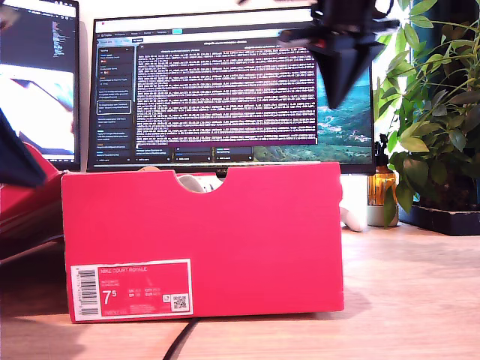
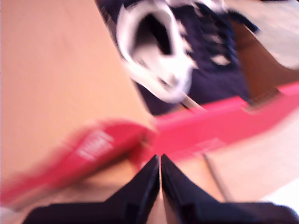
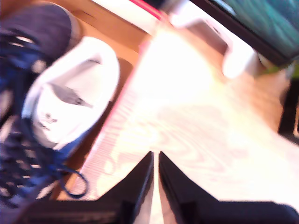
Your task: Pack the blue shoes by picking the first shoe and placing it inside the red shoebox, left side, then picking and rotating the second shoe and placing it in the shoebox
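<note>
The red shoebox [image 1: 202, 240] stands in the middle of the exterior view, its 7.5 label facing the camera. A blue shoe [image 2: 187, 56] with a white lining lies inside it, behind the red wall [image 2: 219, 126]. In the second wrist view, a shoe's white tab [image 3: 70, 102] and blue laces [image 3: 28, 158] show inside the box. My first gripper [image 2: 160, 161] is shut and empty, hovering outside the box near its lid. My second gripper [image 3: 155, 158] is also shut and empty, over the wooden table beside the box. It hangs high at the exterior view's right [image 1: 341, 79].
A red lid [image 2: 88, 149] with white print lies beside the box, at the exterior view's left [image 1: 22, 202]. A dark arm part [image 1: 15, 154] shows at that edge. Monitors [image 1: 217, 90] stand behind, with a plant [image 1: 435, 127] and a white object [image 3: 233, 60] at the right. A black cable [image 1: 180, 341] runs out in front.
</note>
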### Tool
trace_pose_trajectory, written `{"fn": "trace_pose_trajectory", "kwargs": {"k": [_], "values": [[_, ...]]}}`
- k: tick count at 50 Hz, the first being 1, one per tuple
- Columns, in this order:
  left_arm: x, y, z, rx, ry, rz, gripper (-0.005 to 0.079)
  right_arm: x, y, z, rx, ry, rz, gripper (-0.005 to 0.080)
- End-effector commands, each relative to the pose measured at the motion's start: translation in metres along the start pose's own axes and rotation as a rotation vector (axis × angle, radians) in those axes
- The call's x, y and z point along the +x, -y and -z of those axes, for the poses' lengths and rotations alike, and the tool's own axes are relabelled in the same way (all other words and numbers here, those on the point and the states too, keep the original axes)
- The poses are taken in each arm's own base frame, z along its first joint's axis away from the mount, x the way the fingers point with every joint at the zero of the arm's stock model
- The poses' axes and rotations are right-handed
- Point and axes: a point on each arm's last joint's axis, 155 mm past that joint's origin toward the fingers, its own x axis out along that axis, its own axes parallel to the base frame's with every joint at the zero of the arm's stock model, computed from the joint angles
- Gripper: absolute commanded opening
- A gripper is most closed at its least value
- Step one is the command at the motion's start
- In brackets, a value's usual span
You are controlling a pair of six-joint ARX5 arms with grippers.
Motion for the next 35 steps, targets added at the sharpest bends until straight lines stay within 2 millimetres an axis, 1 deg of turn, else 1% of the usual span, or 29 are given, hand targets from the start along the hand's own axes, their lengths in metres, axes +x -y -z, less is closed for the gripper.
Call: {"fn": "trace_pose_trajectory", "kwargs": {"k": [1,3,8,10,11,17,18,30,35], "values": [[-0.001,-0.004,-0.012,0.018,0.041,-0.026,-0.0019,0.01,-0.005,0.023,-0.004,-0.046,-0.015,-0.0013],[0.0,-0.006,-0.018,0.011,0.062,-0.037,-0.0019,0.013,-0.005,0.031,-0.002,-0.055,-0.018,-0.0013],[0.0,-0.006,-0.034,0.044,0.12,-0.037,-0.0019,0.017,-0.003,0.043,0.012,-0.048,-0.018,-0.0013],[0.0,-0.006,-0.041,0.026,0.147,-0.039,-0.0019,0.017,-0.002,0.046,0.018,-0.041,-0.016,-0.0013],[-0.001,-0.007,-0.045,0.055,0.159,-0.044,-0.0019,0.017,-0.001,0.049,0.02,-0.039,-0.015,-0.0013],[0.0,-0.02,-0.064,0.04,0.223,-0.081,-0.0019,0.014,0.005,0.059,0.043,-0.009,-0.004,-0.0013],[0.0,-0.022,-0.067,0.059,0.227,-0.089,-0.0019,0.012,0.007,0.059,0.05,0.002,-0.001,-0.0013],[0.015,-0.04,-0.084,0.041,0.246,-0.076,-0.0019,-0.001,0.031,0.07,0.117,0.07,0.036,-0.0013],[0.022,-0.043,-0.091,0.044,0.26,-0.061,-0.0019,-0.004,0.04,0.072,0.146,0.099,0.053,-0.0013]]}}
